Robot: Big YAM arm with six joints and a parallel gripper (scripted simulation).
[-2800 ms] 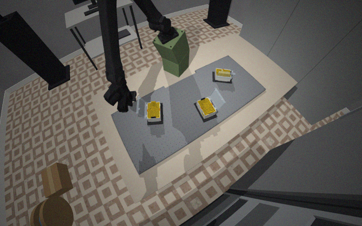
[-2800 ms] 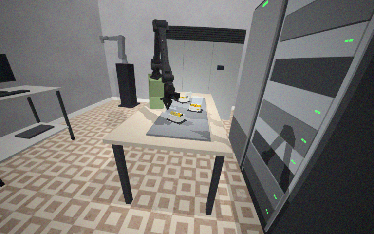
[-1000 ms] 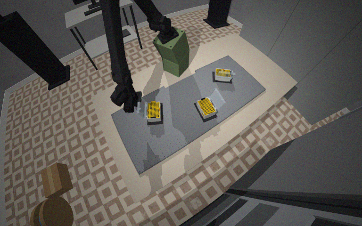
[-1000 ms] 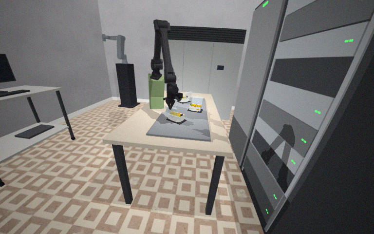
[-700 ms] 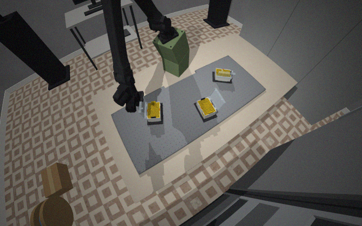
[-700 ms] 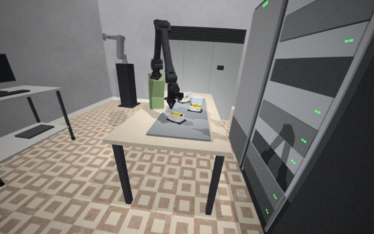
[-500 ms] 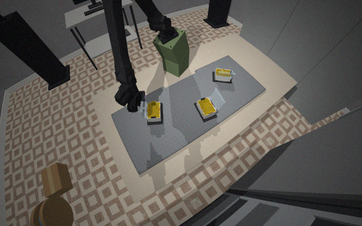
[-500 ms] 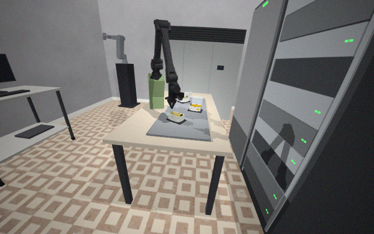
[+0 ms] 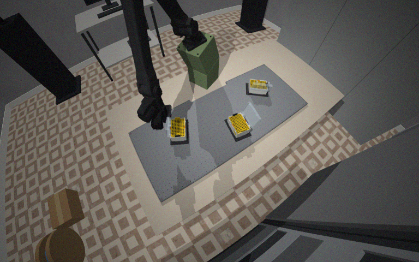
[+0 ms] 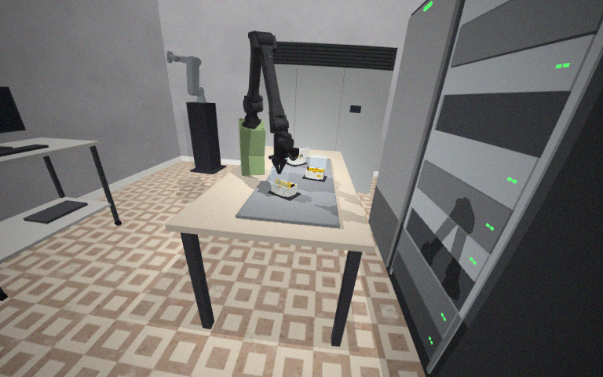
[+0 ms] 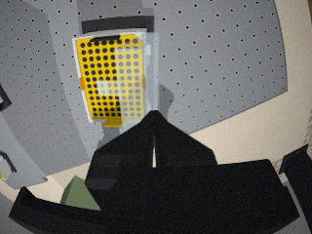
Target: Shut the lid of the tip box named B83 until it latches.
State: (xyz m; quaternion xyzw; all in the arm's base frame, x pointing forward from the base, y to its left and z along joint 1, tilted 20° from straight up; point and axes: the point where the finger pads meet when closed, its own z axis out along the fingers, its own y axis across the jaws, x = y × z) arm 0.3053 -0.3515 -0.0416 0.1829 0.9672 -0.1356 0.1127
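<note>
Clear plastic, probably light and stiff, forms the raised lid [image 9: 168,127] [image 10: 279,177] [image 11: 153,73] on H3's tip box [image 9: 178,138] [image 10: 284,191] [image 11: 77,58]; its free edge is best pushed, not pinched, by the gripper [image 9: 157,125] [image 10: 279,172] [image 11: 153,117], closed on nothing.

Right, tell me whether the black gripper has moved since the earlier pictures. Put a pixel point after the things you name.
Yes: against the grey perforated mat [image 9: 154,166] [image 10: 289,213] [image 11: 210,49] in the top view, the black gripper [image 9: 157,125] [image 10: 279,172] [image 11: 153,117] has shifted toward the nearest white, yellow-racked tip box [image 9: 178,127] [image 10: 284,191] [image 11: 109,73].
</note>
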